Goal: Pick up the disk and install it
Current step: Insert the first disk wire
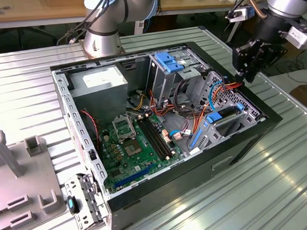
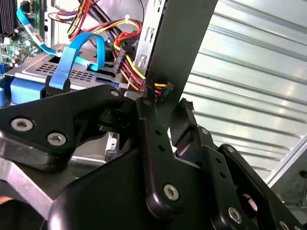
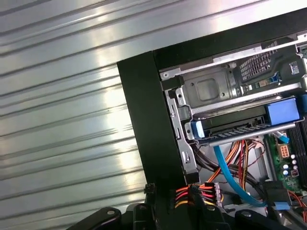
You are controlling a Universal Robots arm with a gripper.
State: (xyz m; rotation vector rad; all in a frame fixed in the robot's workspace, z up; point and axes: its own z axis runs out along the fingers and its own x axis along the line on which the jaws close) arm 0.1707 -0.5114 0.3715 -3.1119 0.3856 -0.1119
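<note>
In the exterior view the disk (image 1: pixel 223 116) sits in the bay at three o'clock of the computer case (image 1: pixel 163 194) (installing looks all but done), while the gripper (image 1: pixel 247 74) hangs by the rim at two o'clock, and I cannot tell whether it grips anything.

So the arm's base (image 1: pixel 102 38) sits well away from the tool (image 1: pixel 250 71), with fat grey joints stacked on it. The silver wrist (image 1: pixel 286 0) comes in right above the tool. The tool is all black and hangs nearly upright, its tip aimed down. In the second wrist view you get its black bolted plates (image 2: pixel 153 158) up close, with a bare metal bracket (image 2: pixel 19 179) just beside them.
</note>
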